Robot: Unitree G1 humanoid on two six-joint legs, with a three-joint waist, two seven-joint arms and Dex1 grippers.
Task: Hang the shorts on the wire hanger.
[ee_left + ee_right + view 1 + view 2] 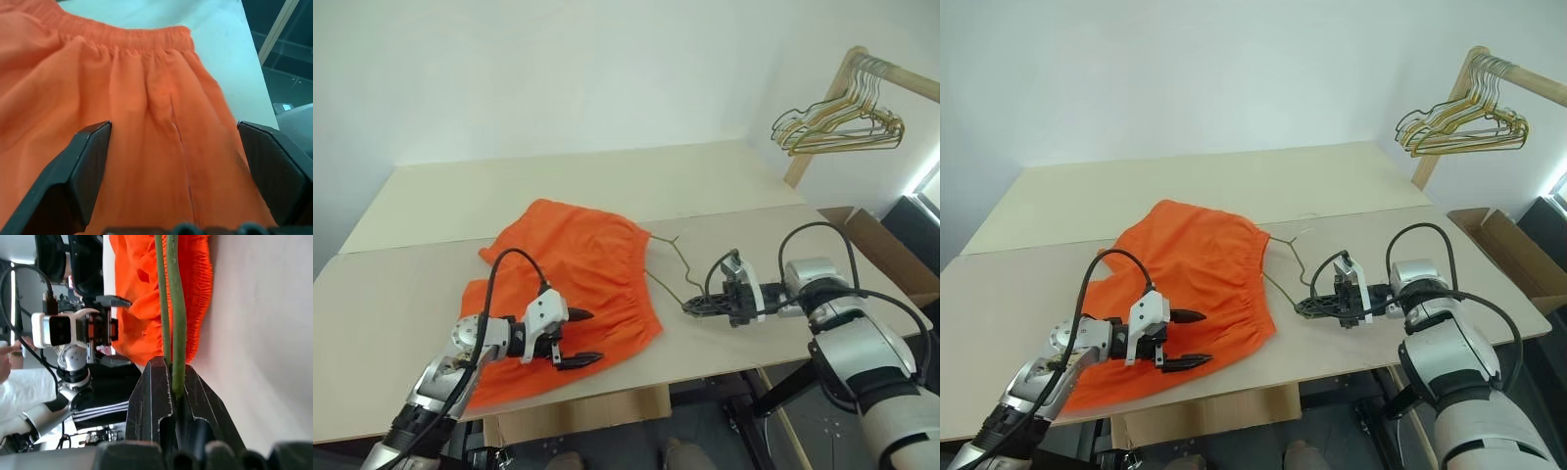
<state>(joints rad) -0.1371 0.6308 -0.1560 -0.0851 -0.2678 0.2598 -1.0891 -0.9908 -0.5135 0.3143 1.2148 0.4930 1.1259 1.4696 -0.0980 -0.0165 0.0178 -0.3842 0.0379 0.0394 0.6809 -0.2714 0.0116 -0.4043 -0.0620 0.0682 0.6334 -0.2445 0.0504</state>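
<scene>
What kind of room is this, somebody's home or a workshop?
Probably a lab or test room set up for laundry practice, not a home: a plain beige table against bare white walls, a wooden rack with a bunch of wire hangers, and an open cardboard box beside it.

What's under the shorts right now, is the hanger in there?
The wire hanger runs from the right pincer, shut on it, to the waistband of the shorts, where it disappears under the fabric. How far it reaches is covered. Otherwise the table is beneath.

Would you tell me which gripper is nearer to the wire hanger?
Right. The right gripper is shut on the wire hanger; the left gripper hovers open over the shorts.
</scene>
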